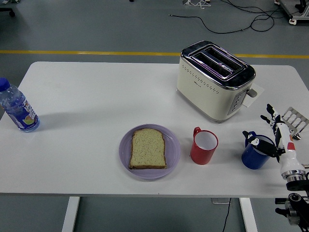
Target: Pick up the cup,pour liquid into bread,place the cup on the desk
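A red cup stands upright just right of a purple plate that holds a slice of bread. Farther right, near the front edge, is a blue cup with its handle turned to the left. My right hand comes up from the lower right corner, close against the blue cup's right side. Its fingers are spread and point away from the cup, while the thumb lies over the cup's rim. It does not grip the cup. The left arm is out of sight.
A cream toaster stands behind the cups. A metal toast rack lies at the right edge beside my hand. A water bottle stands at the far left edge. The table's front edge runs just below the plate.
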`<action>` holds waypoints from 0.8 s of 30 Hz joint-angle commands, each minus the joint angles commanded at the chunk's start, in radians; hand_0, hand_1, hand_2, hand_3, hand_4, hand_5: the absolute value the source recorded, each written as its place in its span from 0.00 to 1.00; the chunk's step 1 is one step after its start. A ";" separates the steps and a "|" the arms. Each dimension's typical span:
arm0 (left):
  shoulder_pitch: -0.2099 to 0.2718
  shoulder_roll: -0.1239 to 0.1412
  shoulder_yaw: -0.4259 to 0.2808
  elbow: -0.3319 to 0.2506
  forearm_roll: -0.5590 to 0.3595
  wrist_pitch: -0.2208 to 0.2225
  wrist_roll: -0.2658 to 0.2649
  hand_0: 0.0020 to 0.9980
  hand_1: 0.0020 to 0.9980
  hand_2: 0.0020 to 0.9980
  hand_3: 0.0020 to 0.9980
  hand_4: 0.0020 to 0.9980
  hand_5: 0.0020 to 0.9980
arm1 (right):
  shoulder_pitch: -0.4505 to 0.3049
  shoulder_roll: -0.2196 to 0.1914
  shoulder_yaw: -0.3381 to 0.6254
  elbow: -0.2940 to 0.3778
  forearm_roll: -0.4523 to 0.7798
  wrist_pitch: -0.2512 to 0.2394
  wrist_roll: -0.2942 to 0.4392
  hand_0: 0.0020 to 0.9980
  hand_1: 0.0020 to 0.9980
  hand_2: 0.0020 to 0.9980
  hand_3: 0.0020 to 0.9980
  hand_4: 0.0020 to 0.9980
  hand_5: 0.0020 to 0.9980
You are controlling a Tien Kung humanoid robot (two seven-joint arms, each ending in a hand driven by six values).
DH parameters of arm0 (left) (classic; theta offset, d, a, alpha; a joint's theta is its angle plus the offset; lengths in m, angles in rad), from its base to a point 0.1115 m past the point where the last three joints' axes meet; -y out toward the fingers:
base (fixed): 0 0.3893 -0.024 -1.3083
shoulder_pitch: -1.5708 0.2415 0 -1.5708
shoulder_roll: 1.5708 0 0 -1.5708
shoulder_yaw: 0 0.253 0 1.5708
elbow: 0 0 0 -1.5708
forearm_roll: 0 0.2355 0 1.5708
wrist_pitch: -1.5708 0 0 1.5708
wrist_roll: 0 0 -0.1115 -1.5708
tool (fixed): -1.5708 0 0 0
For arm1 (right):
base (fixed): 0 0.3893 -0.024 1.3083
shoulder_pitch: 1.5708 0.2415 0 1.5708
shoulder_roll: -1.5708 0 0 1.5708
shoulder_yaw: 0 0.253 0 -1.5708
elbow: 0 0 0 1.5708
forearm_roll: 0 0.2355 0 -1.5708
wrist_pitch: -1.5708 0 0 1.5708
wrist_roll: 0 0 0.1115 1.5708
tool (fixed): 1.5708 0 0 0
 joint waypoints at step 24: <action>0.014 0.000 0.021 0.001 -0.004 0.000 0.000 0.64 0.66 0.67 0.52 0.24 0.86 | -0.062 -0.018 0.129 0.356 0.158 0.024 -0.107 0.81 0.71 0.79 0.78 0.69 0.08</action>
